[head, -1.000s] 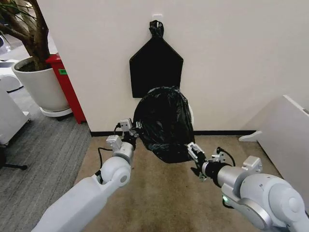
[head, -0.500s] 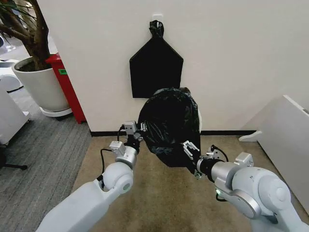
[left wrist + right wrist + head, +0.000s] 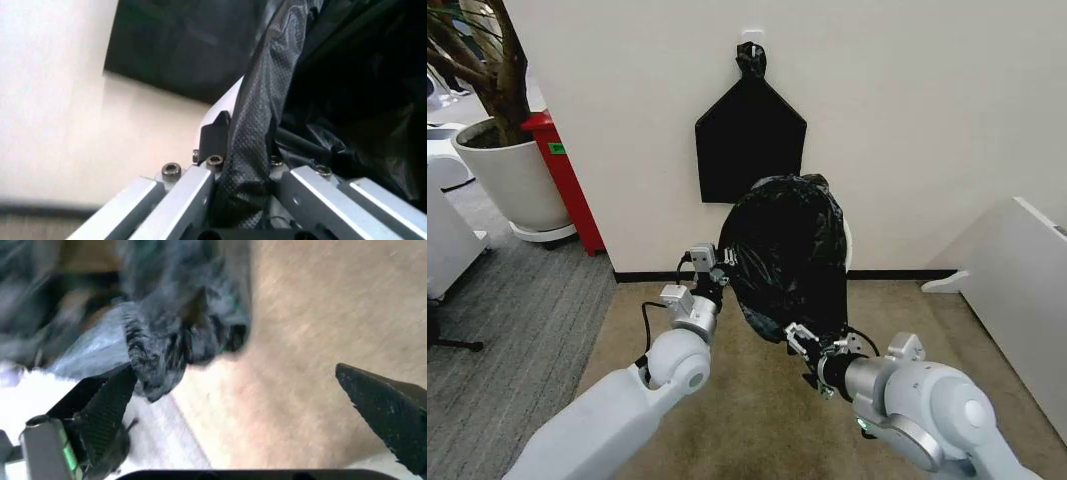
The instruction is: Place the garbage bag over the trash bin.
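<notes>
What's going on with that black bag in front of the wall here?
The robot is fitting the garbage bag over the trash bin, of which just a pale sliver shows at the bag's right edge. The left gripper is shut on the bag's edge at its left side; the left wrist view shows the plastic pinched between its fingers. The right gripper sits open at the bag's lower edge, above the tan carpet.

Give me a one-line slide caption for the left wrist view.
Left gripper shut on a fold of the garbage bag, white trash bin edge beside it.
</notes>
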`<state>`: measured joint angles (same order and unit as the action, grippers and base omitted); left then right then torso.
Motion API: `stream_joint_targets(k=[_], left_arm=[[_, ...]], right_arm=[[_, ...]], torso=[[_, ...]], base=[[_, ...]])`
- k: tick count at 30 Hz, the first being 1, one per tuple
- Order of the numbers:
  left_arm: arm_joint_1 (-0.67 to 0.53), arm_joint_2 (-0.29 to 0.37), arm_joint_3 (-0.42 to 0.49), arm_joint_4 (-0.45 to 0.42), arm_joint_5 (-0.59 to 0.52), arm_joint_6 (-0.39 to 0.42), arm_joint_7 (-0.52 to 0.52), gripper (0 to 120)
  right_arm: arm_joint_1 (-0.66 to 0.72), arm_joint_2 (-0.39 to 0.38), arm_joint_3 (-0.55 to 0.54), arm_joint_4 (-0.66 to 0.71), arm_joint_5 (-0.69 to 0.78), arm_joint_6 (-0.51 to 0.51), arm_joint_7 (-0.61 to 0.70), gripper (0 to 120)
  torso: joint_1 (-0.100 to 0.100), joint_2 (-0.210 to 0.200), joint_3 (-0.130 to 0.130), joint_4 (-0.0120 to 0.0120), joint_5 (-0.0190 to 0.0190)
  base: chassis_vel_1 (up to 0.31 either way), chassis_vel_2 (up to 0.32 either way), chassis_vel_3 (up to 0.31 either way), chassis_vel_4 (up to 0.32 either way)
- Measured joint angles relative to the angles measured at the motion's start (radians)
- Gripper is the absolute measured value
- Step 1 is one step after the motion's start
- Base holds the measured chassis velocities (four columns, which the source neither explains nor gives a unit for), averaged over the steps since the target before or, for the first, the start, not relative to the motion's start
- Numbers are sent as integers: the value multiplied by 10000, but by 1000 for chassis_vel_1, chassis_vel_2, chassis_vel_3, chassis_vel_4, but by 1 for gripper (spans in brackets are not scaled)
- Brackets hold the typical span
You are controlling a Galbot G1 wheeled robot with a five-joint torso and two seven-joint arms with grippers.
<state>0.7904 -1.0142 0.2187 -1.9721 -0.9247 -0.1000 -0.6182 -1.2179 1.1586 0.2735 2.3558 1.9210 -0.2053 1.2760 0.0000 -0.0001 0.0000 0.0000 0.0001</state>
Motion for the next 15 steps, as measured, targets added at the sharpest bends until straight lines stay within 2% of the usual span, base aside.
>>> stream_joint_targets(k=[3,4,7,8,9,14,15], left_arm=[[27,-17,-175,-302,-1400,364,-819,0],[27,-17,-175,-302,-1400,364,-819,0],[81,-22,-499,-519,-3156,740,-1781,0],[91,-17,-541,-540,-3346,787,-1884,0],[114,-2,-690,-620,-4020,920,-2258,0],[175,82,-986,-803,-5295,1129,-2892,0],[180,112,-1146,-900,-5985,1215,-3224,0]], right_arm=[[-43,-74,171,-211,-578,-180,-104,100],[-43,-74,171,-211,-578,-180,-104,100],[-351,-190,288,-200,-1840,-521,-711,100],[-393,-203,296,-186,-2044,-571,-795,100],[-554,-255,307,-161,-2794,-768,-1142,100],[-895,-325,303,-294,-4384,-1182,-2112,100],[-964,-350,302,-414,-4828,-1293,-2335,100]], torso=[[0,0,0,1,0],[0,0,0,1,0],[0,0,0,0,-1],[0,0,0,0,-1],[0,0,0,0,-1],[0,0,0,0,-1],[0,0,0,0,-1]], base=[[0,0,0,0],[0,0,0,0],[0,0,0,0],[0,0,0,0],[0,0,0,0],[0,0,0,0],[0,0,0,0]])
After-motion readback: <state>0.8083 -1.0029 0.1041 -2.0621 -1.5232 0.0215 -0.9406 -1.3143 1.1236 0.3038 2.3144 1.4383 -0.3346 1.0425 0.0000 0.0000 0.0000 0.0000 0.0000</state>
